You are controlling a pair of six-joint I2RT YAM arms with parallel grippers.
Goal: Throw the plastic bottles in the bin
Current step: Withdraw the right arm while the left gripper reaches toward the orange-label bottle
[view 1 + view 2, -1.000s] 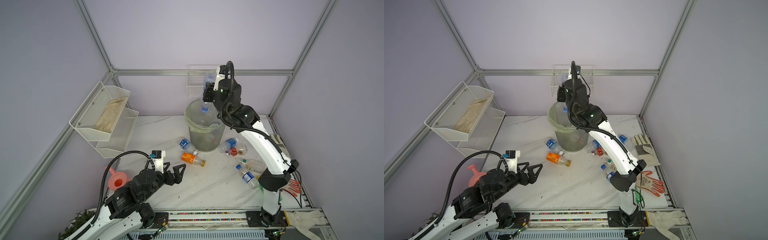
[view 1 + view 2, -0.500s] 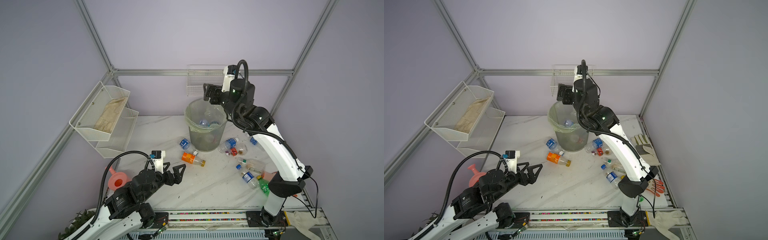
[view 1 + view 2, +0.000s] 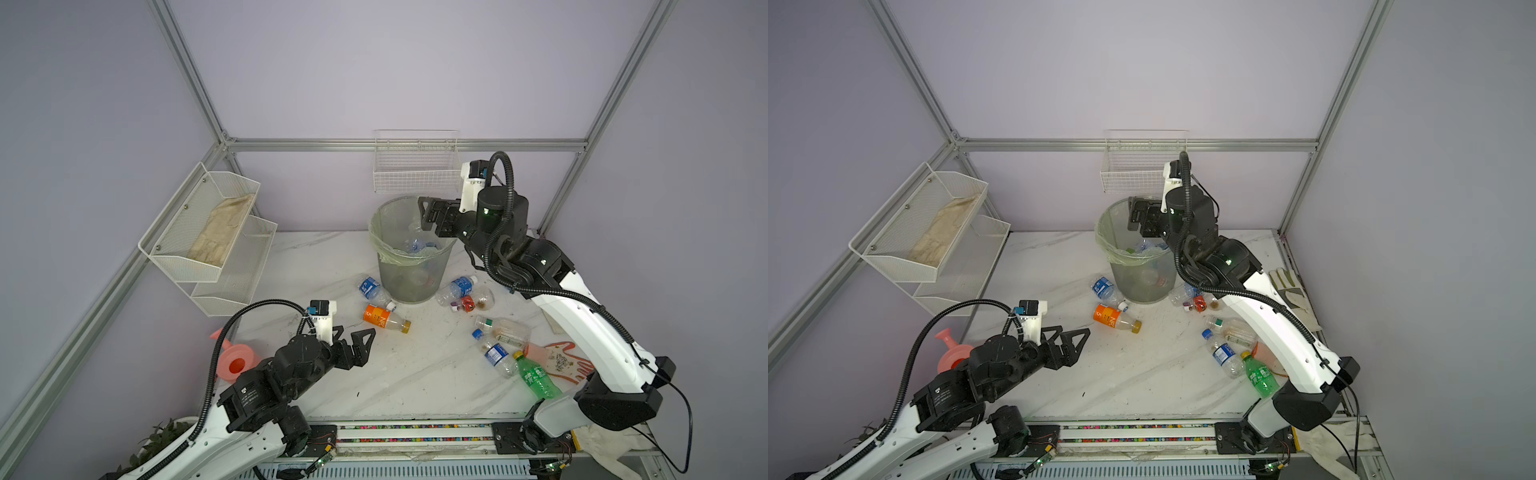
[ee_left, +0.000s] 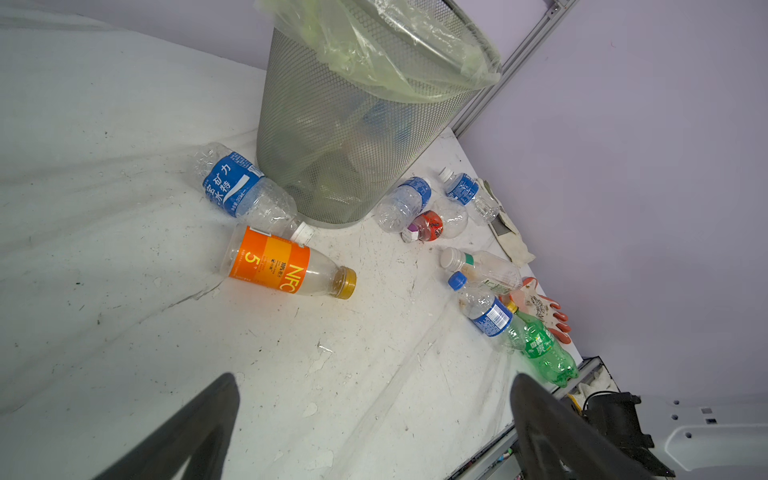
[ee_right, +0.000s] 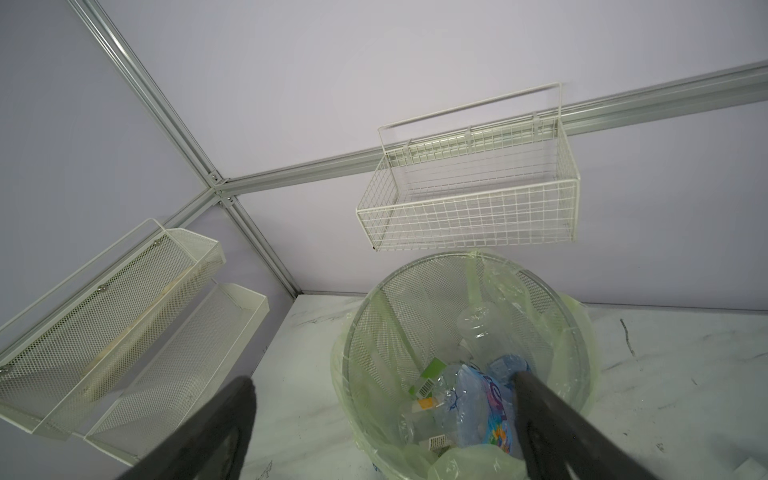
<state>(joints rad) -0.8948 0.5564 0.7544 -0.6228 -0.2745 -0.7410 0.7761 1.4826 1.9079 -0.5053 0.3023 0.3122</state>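
Over the bin (image 3: 376,245) the right claw (image 3: 426,214) is spread wide and empty; the left claw (image 3: 356,332) is likewise wide, low over the worktop (image 3: 415,374).
In both top views the right arm is seen stretched high, its claw above the bin's rim, just below the white wire basket (image 3: 415,176). The left arm is held low, with bare worktop ahead up to the orange-labelled bottle (image 3: 382,321). In the left wrist view eight bottles (image 4: 232,189) are counted lying from the bin's foot out towards the worktop's edge: four blue-labelled, one orange, one red, one clear, one green. In the right wrist view crushed bottles are seen inside the green liner (image 5: 575,328), between widely parted fingers (image 5: 552,415).
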